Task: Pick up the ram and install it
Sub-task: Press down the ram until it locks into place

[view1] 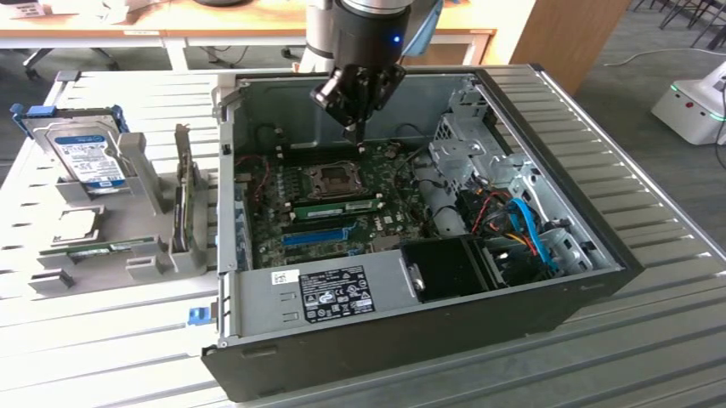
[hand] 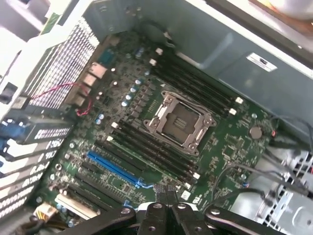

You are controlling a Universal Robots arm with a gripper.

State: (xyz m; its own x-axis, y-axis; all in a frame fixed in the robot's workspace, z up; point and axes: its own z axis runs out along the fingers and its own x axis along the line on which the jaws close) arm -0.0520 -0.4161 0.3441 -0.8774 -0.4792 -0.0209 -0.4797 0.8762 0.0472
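1. An open computer case [view1: 340, 340] lies on a slatted table [view1: 635, 340].
2. Its motherboard [hand: 230, 147] carries an empty CPU socket [hand: 178, 122] and a blue expansion slot [hand: 115, 169].
3. A hard drive [view1: 91, 157] stands in a grey holder [view1: 148, 255] at the exterior view's left.
4. Blue cables [view1: 528, 229] curl inside the case.

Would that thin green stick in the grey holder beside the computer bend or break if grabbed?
The ram stick is probably stiff, since it looks like a flat circuit board. Being so thin, it is likely light. It stands on edge in the grey holder, so it should not roll.
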